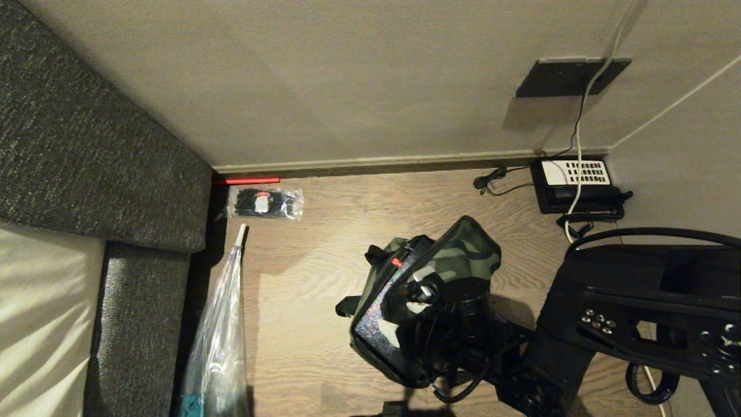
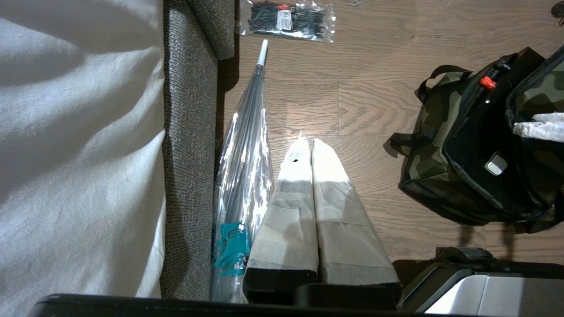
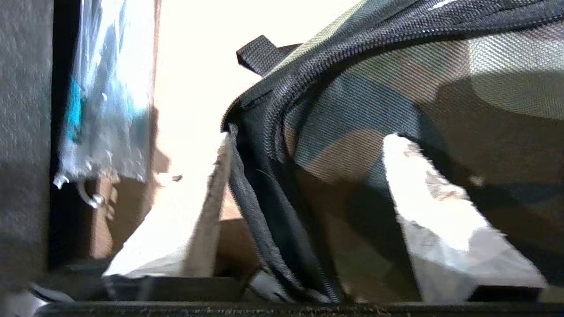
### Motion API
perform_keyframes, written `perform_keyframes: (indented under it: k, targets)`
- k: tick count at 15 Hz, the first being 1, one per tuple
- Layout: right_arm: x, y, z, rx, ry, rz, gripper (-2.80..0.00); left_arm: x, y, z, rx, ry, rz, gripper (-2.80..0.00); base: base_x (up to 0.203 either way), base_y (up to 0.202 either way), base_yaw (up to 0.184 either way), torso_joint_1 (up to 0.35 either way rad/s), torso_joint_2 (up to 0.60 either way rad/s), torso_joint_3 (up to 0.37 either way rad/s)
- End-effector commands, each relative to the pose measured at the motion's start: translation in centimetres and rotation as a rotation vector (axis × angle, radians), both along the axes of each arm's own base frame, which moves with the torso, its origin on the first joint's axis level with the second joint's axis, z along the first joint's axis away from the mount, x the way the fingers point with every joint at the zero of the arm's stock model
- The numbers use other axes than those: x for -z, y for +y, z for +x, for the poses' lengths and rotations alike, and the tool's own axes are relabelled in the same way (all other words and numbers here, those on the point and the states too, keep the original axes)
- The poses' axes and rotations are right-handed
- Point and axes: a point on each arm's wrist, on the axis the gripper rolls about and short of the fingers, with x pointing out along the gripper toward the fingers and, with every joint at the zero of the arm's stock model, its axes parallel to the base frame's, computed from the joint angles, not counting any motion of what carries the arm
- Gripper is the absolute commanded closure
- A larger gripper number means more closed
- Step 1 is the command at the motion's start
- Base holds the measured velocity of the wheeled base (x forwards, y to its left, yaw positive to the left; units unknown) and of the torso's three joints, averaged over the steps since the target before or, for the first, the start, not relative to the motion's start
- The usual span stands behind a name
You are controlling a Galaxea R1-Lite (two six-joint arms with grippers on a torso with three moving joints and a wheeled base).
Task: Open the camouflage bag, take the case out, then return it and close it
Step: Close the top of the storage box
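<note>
The boxy soft-fabric camouflage bag (image 1: 463,249), green, brown and black with black trim and straps, stands on the wooden plank floor (image 1: 347,220), near the middle of the head view. Its flap is partly raised. The black rectangular hard case (image 1: 379,324) sits inside the opening, with its small red latch (image 1: 396,262) and one pale grey handle end (image 2: 495,164) exposed.

The right gripper (image 3: 308,220) is at the bag. In the right wrist view its two pale, tape-covered fingers (image 3: 440,229) stand apart, one on each side of the zippered black edge of the flap. Contact with the fabric cannot be confirmed; the jaws are released, not clamped.

The left gripper (image 2: 310,145) hangs above the floor, well apart from the bag. Its two pale padded fingers are pressed together, with nothing between them.

A folded transparent umbrella (image 1: 223,324) with a white tip and teal detail lies along the grey fabric sofa (image 1: 104,162). A clear plastic packet of black cable ties (image 1: 265,202) lies near the wall; its white-and-red label is too small to read. A black telephone with a white keypad (image 1: 576,182) sits at the wall corner, its white cable running up past a dark wall plate (image 1: 570,76). No legible writing or brand marking is visible.
</note>
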Motion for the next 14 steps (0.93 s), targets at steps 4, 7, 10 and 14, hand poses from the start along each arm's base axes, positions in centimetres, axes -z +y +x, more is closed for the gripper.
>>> perform_keyframes:
  k: [4, 7, 10, 14]
  targets:
    - [0.4, 0.4, 0.3, 0.101, 0.069, -0.021, -2.8, 0.0, 0.0, 0.0, 0.0, -0.003, -0.001, 0.0, 0.0, 0.0, 0.0, 0.0, 0.0, 0.0]
    - [0.4, 1.5, 0.0, 0.176, 0.101, 0.03, -2.8, 0.0, 0.0, 0.0, -0.002, -0.003, -0.001, 0.0, 0.0, 0.0, 0.0, 0.0, 0.0, 0.0]
    - [-0.2, 2.3, -0.1, 0.266, 0.119, 0.057, -2.8, 0.0, 0.0, 0.0, 0.0, -0.003, -0.001, 0.0, 0.0, 0.0, 0.0, 0.0, 0.0, 0.0]
    - [-4.5, 1.5, -0.7, 0.316, 0.072, 0.152, -2.8, 0.0, 0.0, 0.0, -0.001, -0.003, -0.001, 0.0, 0.0, 0.0, 0.0, 0.0, 0.0, 0.0]
